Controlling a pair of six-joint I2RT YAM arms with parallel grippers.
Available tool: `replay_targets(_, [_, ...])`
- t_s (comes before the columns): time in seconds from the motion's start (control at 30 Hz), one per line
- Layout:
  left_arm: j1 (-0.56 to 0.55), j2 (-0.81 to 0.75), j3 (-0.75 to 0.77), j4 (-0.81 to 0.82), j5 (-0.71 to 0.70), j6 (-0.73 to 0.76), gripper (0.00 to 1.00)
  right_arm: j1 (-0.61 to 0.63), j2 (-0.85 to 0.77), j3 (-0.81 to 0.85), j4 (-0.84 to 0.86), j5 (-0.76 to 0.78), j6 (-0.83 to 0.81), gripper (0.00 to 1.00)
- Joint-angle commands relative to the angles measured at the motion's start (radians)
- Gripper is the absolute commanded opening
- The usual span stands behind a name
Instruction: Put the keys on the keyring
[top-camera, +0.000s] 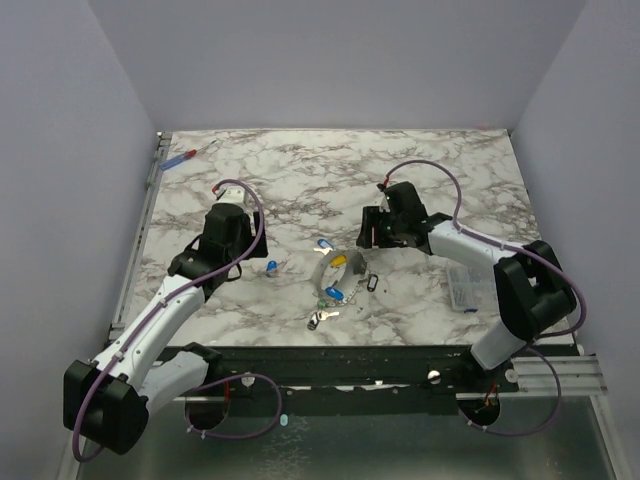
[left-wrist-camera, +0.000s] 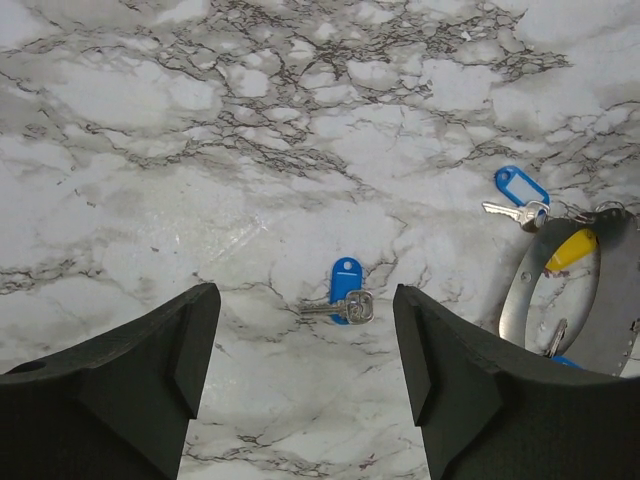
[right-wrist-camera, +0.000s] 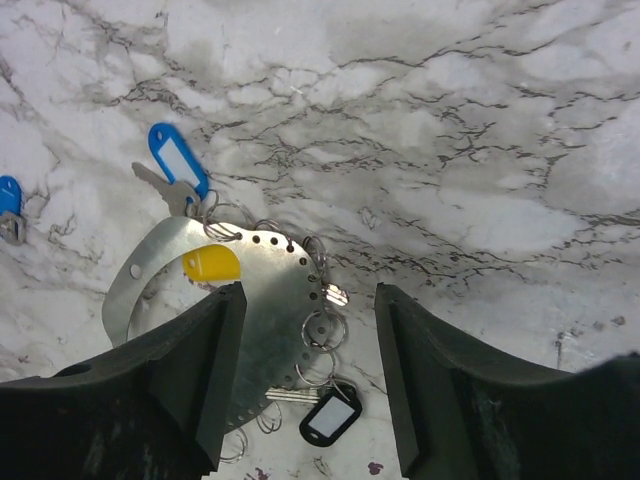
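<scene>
The keyring (right-wrist-camera: 275, 280) lies mid-worktop (top-camera: 300, 170), toward the near edge. One key (top-camera: 272, 266) lies apart to its left, another key (top-camera: 324, 244) lies at its far side, and more keys (top-camera: 322, 318) cluster at its near side. A screwdriver (top-camera: 190, 155) lies in the far left corner, and a box (top-camera: 462, 287) lies near the right edge.

No legible text or labels anywhere
</scene>
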Motion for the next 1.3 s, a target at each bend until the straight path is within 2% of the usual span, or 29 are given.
replay_targets(0.0, [-0.002, 0.000, -0.003, 0.030, 0.039, 0.023, 0.76, -0.022, 0.049, 0.010, 0.065, -0.116, 0.004, 0.62])
replay_targets(0.33, [-0.002, -0.014, -0.005, 0.039, 0.058, 0.028, 0.75, -0.049, 0.129, 0.001, 0.105, -0.159, 0.024, 0.50])
replay_targets(0.57, [-0.002, -0.012, -0.005, 0.040, 0.061, 0.030, 0.75, -0.063, 0.165, 0.001, 0.120, -0.179, 0.022, 0.34])
replay_targets(1.13, [-0.002, -0.009, -0.005, 0.040, 0.061, 0.032, 0.75, -0.066, 0.212, -0.003, 0.136, -0.234, 0.028, 0.30])
replay_targets(1.2, [-0.002, -0.009, -0.005, 0.040, 0.061, 0.032, 0.75, -0.066, 0.214, -0.002, 0.136, -0.238, 0.024, 0.28])
replay_targets(1.27, [-0.002, -0.009, -0.005, 0.040, 0.061, 0.031, 0.75, -0.066, 0.215, -0.002, 0.132, -0.237, 0.017, 0.18])
